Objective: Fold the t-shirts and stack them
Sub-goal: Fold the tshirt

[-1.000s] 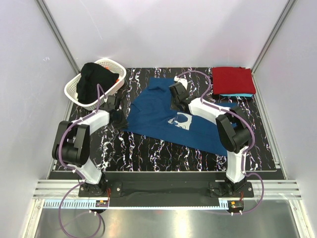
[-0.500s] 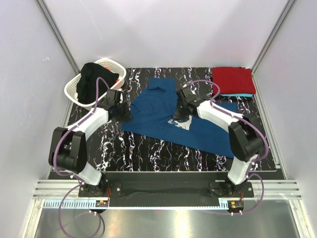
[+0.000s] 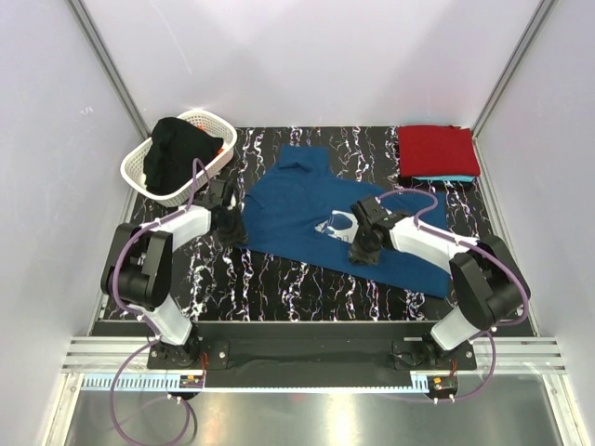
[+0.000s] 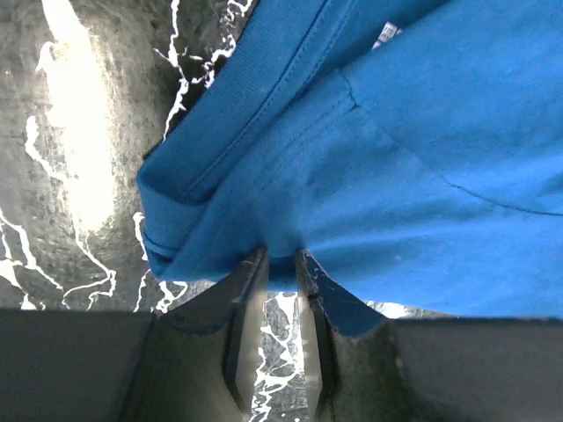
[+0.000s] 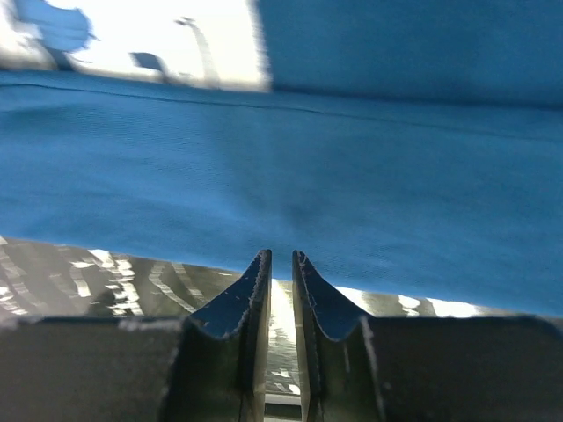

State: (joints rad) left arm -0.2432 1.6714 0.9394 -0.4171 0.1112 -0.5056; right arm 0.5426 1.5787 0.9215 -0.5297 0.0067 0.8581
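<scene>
Red t-shirt (image 3: 437, 149) lying folded atop turquoise t-shirt (image 3: 448, 177), far right corner: two seemingly done. Blue t-shirt (image 3: 297, 200) lying spread on table (image 3: 279, 279), not yet folded. Left gripper (image 3: 230, 226) pinching its left edge; right gripper (image 3: 361, 253) sitting nearly closed at near hem, grip unclear. Dark garment (image 3: 181, 149) waiting in basket (image 3: 135, 170)

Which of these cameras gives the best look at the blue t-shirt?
The top external view: it shows nearly the whole blue t-shirt spread on the table, white print included. The left wrist view shows only a bunched edge by the collar; the right wrist view, only a strip along one hem.
</scene>
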